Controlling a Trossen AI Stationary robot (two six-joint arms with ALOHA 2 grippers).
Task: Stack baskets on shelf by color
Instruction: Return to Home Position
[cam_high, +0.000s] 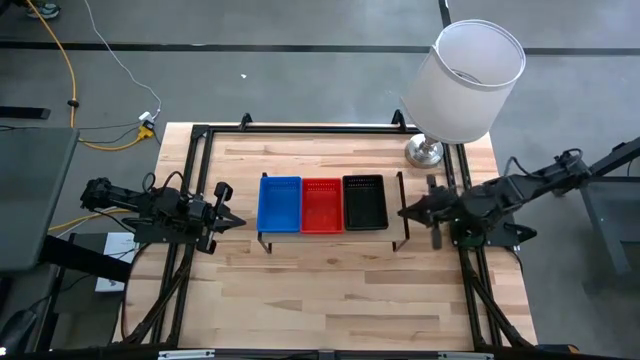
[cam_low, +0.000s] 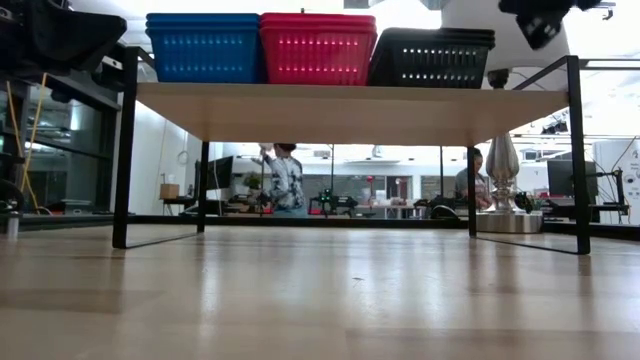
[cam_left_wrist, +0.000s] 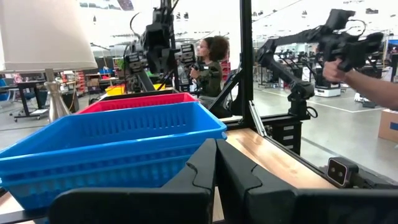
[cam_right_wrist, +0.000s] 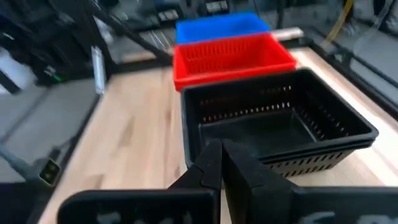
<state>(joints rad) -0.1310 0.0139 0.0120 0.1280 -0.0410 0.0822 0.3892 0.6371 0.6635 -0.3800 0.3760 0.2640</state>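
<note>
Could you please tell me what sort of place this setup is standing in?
Most likely a robotics lab in a large industrial hall: another robot arm stands on a pedestal beyond the table, people work in the background, and cables trail across the grey floor.

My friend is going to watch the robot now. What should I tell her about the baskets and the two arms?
The left gripper is shut and empty, beside the blue end of the shelf.
The right gripper is shut and empty, beside the black end.
Baskets: the blue stack, red stack and black stack stand side by side on the shelf.
Done: every basket in view is on the shelf, sorted by colour.
Left: probably only parking both arms. The black stack looks slightly uneven in the right wrist view, so it is worth a glance.
</note>
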